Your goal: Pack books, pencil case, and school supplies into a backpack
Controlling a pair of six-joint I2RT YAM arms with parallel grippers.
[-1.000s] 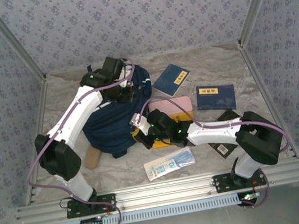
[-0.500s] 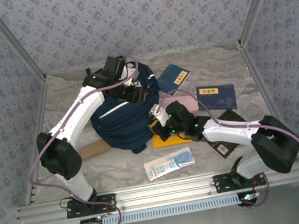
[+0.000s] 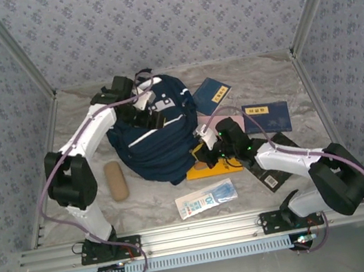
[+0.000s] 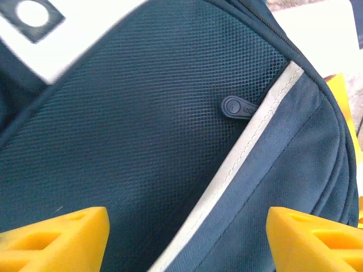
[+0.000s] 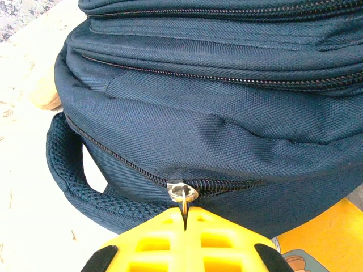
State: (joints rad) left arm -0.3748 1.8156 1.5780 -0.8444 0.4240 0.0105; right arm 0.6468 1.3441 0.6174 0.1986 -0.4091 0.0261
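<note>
The navy backpack (image 3: 158,140) lies in a heap at the table's middle-left. My left gripper (image 3: 145,114) hovers open just over its top panel, and the yellow fingers (image 4: 54,238) straddle a white stripe (image 4: 249,153) without gripping it. My right gripper (image 3: 200,155) is at the backpack's lower right side, shut on a metal zipper pull (image 5: 182,195). The orange book (image 3: 210,168) lies partly under that gripper. Two navy books (image 3: 211,95) (image 3: 265,117) lie behind it and a black book (image 3: 272,171) lies under the right arm. A tan pencil case (image 3: 115,180) rests left of the backpack.
A white-and-blue packet (image 3: 206,198) lies near the front rail. A pale notepad (image 3: 206,121) peeks out between the backpack and the right arm. Patterned walls close in the back and both sides.
My left gripper opened and let go of the backpack, then drew back left. The backpack slid right and uncovered the pencil case. My right gripper moved right, still shut on the zipper pull.
</note>
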